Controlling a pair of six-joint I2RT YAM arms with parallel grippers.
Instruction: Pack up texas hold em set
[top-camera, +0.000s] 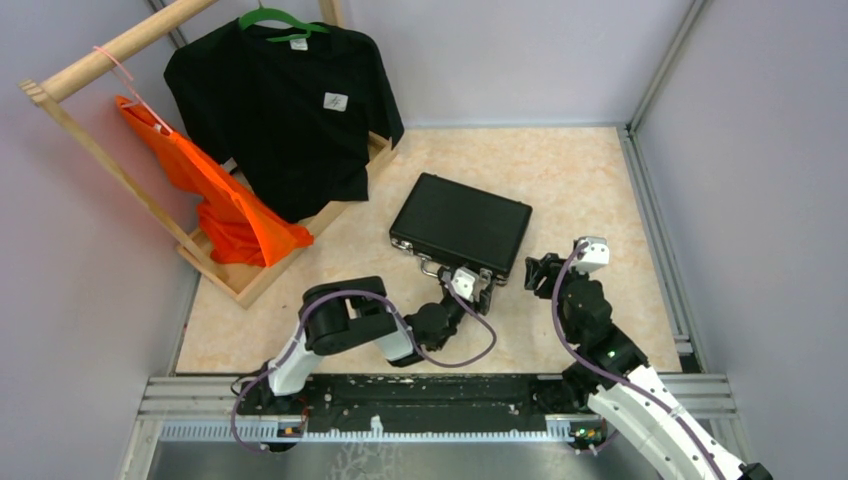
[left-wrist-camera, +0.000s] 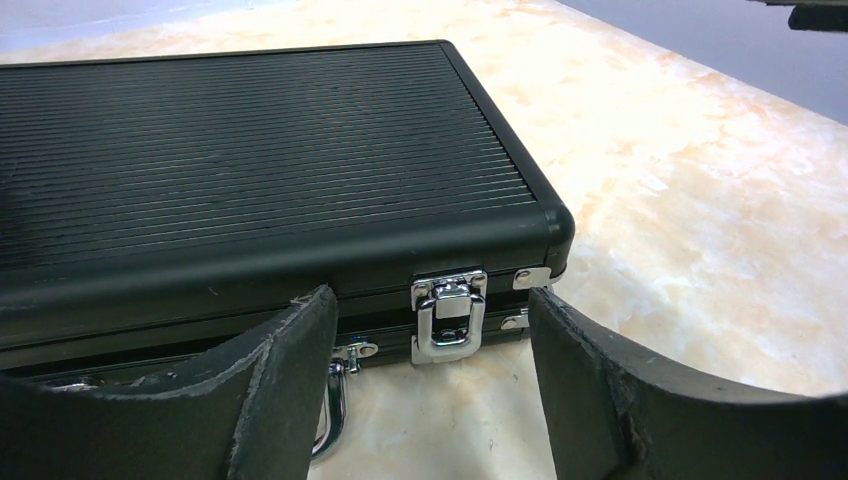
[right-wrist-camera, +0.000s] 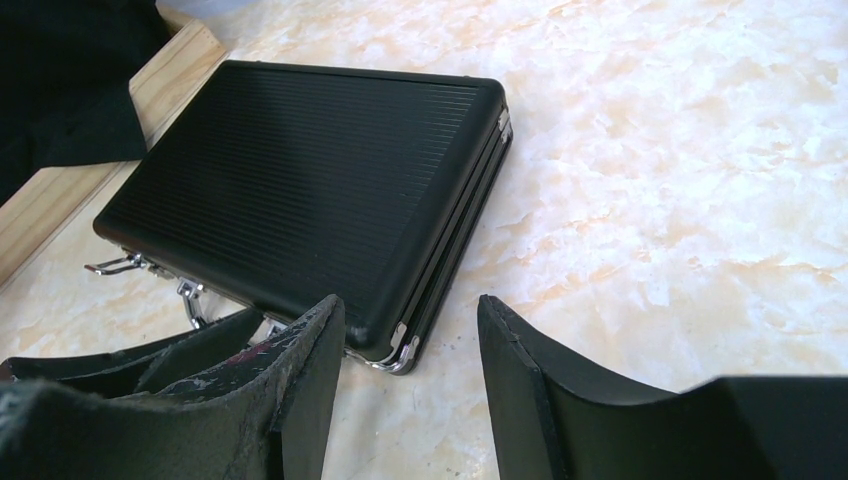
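- Left gripper (left-wrist-camera: 432, 305): jaws spread and holding nothing, with one finger on each side of the right latch (left-wrist-camera: 449, 318) on the case (left-wrist-camera: 250, 150) front wall.
- Right gripper (right-wrist-camera: 410, 310): jaws parted and empty, just beside the case's near right corner. No contact is visible.
- Case: lies flat on the table (top-camera: 600, 180) with the lid down and the handle (left-wrist-camera: 335, 405) side toward the arms.
- Contents: hidden by the lid. No chips, cards or dice show in any view.
- Latch: lies flat against the front wall. It is hooked.
- Risk: an off-centre push on the latch would likely slide the case away, as nothing braces its far side.
- Risk: a finger catching the lid seam could lift the lid.
- Risk: lifting by the handle with a latch unhooked could spill the contents.
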